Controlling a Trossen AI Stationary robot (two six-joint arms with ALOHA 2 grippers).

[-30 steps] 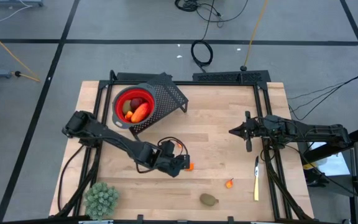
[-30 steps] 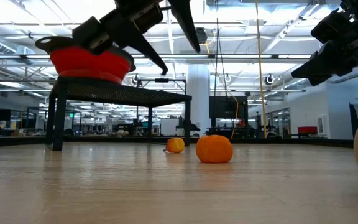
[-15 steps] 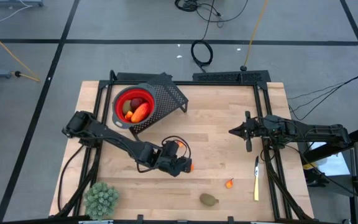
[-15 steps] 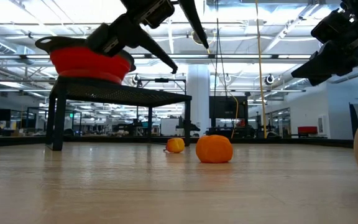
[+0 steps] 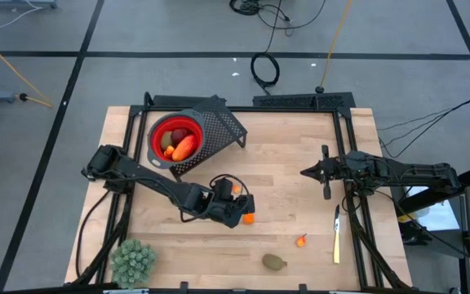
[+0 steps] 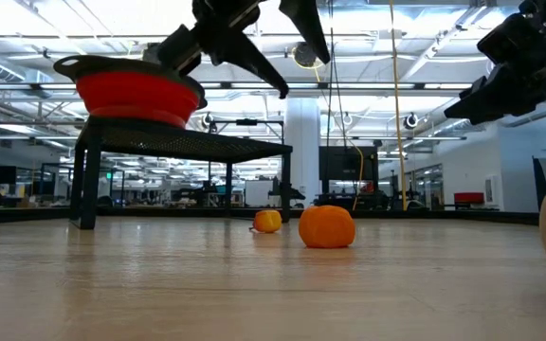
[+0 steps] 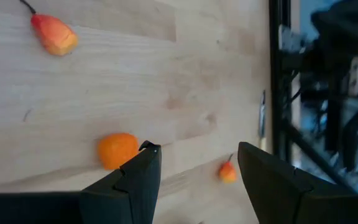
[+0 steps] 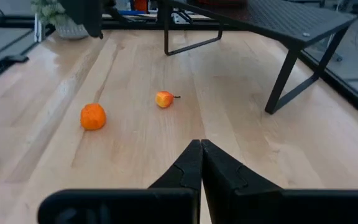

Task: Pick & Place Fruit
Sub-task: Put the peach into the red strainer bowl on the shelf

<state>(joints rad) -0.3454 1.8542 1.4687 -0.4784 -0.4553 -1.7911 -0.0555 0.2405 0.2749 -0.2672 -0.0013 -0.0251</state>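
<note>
1. My left gripper (image 7: 194, 171) hangs above the pale wooden table (image 5: 284, 163) with its two dark fingers (image 7: 135, 180) spread and nothing between them. The small round orange toy fruit (image 7: 118, 150) lies on the boards just beside one fingertip, outside the gap. If I drop straight down from here, that finger would likely land on the ball or nudge it, and a ball on bare wood will roll.

2. The level camera shows my fingers well above the round orange fruit (image 6: 327, 227), so there is a good descent ahead; any sideways drift on the way down worsens the misalignment.

3. A small red-and-yellow pear-shaped fruit with a dark stem (image 7: 55, 35) lies near by on the boards. A rolling ball could knock into it and scatter both.

4. Farther out lie a tiny orange-red bit (image 5: 301, 240) and a brownish-green oval (image 5: 274, 261) near the table's front edge. Anything pushed that way could run off the table.

5. The red round bowl (image 5: 175, 137), on a black perforated metal stand (image 5: 219, 124), already holds several fruits. It sits raised, so I would have to lift clear of its rim; a weak pinch on a smooth ball might let it slip on the way.

6. My right gripper (image 8: 201, 163) is pressed together, empty, waiting at the table's right side, well apart from all this.
</note>
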